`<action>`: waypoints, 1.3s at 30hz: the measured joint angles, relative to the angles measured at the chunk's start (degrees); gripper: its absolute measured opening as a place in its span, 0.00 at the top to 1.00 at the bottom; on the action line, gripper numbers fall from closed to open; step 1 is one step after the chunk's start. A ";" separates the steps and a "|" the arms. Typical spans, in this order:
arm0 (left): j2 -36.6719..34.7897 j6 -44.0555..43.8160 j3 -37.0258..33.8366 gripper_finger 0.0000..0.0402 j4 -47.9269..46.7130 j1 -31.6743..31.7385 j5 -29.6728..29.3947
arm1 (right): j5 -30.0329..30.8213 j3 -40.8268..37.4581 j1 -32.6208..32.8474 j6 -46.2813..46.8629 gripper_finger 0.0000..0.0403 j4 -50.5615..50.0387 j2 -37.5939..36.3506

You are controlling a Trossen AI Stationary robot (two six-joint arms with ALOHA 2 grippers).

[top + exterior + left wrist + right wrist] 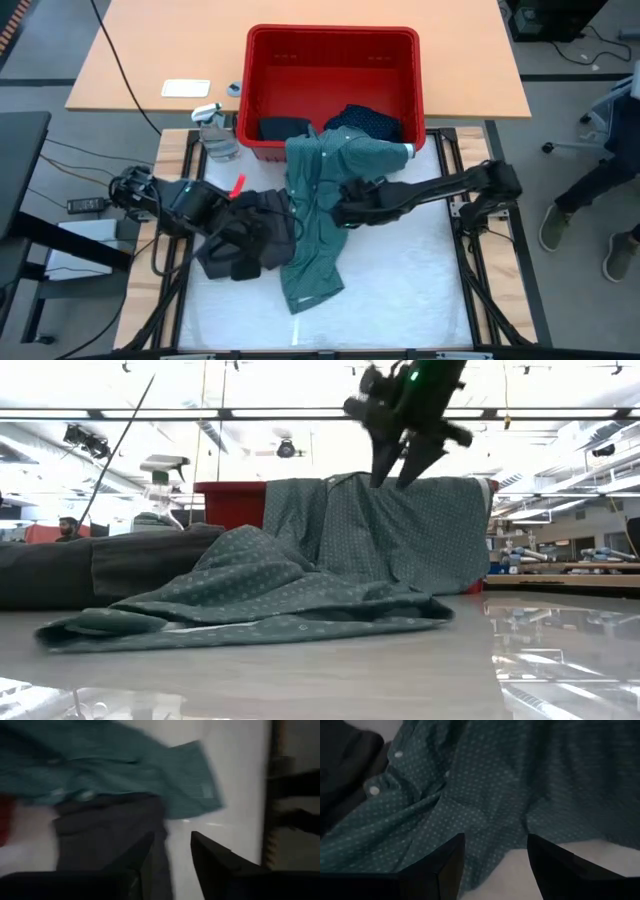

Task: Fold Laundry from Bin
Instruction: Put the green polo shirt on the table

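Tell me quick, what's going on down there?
Right gripper open above teal shirt. Left gripper open over dark grey garment. Shirt trails from red bin.

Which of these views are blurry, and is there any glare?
Left wrist view: motion-smeared, the teal shirt and grey piece soft-edged. Right wrist view: dim, though the shirt's dots read clearly. Low view: bright ceiling lights behind leave the right gripper a near silhouette, with glare on the table. High view: evenly lit, sharp, the bin crisp.
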 joint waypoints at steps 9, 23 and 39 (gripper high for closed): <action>-4.38 -6.59 0.01 0.62 0.25 -0.17 -4.48 | -1.29 0.00 -3.55 -9.21 0.48 8.06 11.07; -7.67 -10.18 0.03 0.62 0.23 -0.14 -6.66 | -17.70 0.37 -5.35 -8.53 0.60 5.05 19.75; -7.53 0.02 0.03 0.62 1.01 6.72 -8.17 | -50.97 -0.13 15.53 6.82 0.62 3.44 8.46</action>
